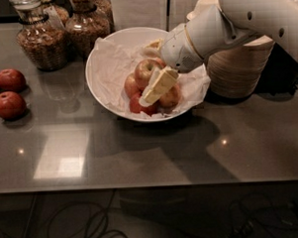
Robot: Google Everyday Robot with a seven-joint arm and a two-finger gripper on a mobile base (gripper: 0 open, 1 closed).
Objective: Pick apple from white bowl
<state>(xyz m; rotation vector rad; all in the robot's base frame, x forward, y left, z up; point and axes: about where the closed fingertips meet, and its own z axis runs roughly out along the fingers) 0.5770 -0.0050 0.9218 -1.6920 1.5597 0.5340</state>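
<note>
The white bowl [95, 59] stands at the back middle of the grey table, lined with crumpled white paper. Inside it lies the apple [143, 70], yellow-green with reddish streaks. A smaller red apple [137, 106] lies in front of it and a pale tan apple [172, 96] to its right. My gripper [157, 87] reaches into the bowl from the upper right. It hangs over the apples, against the right side of the large apple, and hides part of it.
Red apples [8, 104] lie at the table's left edge. Two glass jars [36, 40] with brown contents stand at the back left. A stack of cream paper bowls [240, 70] stands right of the bowl, under my arm.
</note>
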